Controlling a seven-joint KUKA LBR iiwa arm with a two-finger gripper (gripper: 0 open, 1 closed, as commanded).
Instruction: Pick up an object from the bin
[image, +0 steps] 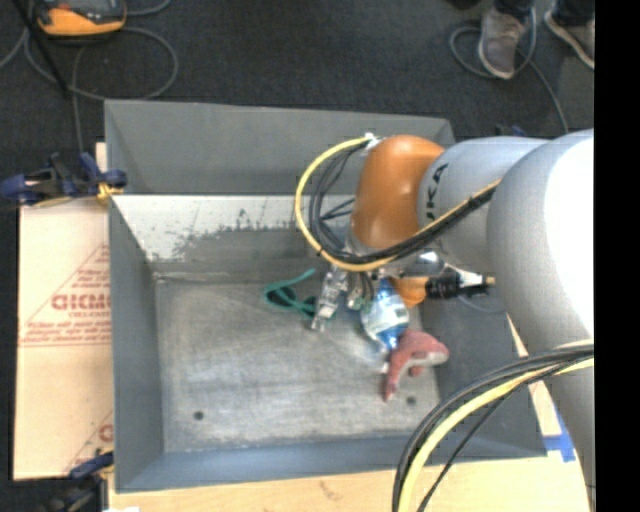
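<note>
My gripper is low in the bin's back middle, under the arm's orange cover. Its tip sits right beside a green looped thing that lies on the floor just to its left, touching or nearly so. Just to the gripper's right lies a clear blue crumpled thing like a small bottle. A dusty-pink curved thing lies in front of that, toward the bin's right wall. A small orange thing shows behind the blue one, partly hidden by the arm.
The arm and its looping yellow and black cables cover the bin's back right corner. The left half and the front of the bin floor are bare grey metal.
</note>
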